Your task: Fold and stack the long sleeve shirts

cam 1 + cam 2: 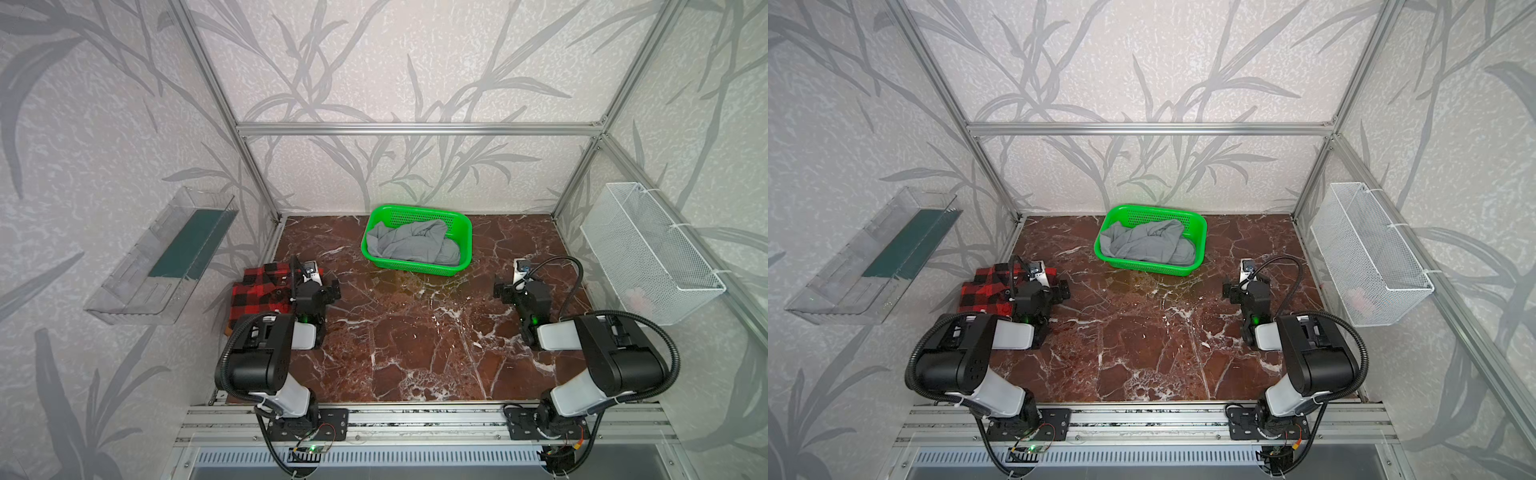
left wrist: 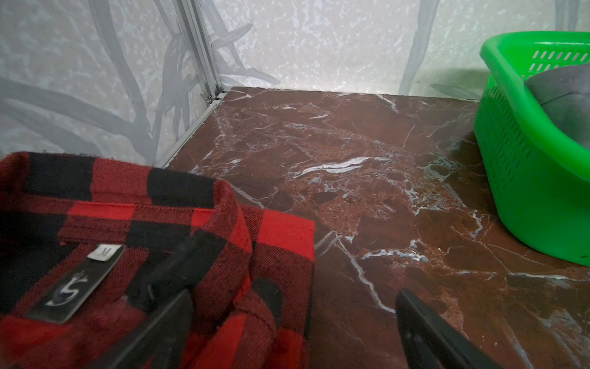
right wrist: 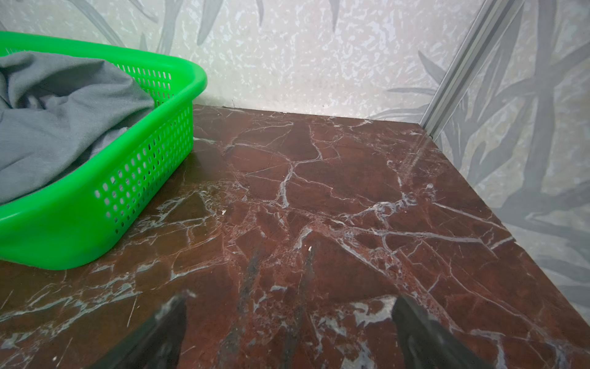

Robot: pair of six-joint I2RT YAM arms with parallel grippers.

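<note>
With left jaws and right jaws apart and empty, lifting the crumpled grey shirt (image 1: pixel 411 246) from the green basket (image 1: pixel 415 270) at twelve o'clock may drag the basket along.

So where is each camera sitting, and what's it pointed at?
Top views: paired, high at the front, looking down on the marble table; left arm and right arm show.
Left wrist: low, facing the plaid shirt; open left hand shows.
Right wrist: low, facing the table; open right hand shows.
Shared: green basket holding grey shirt.
</note>
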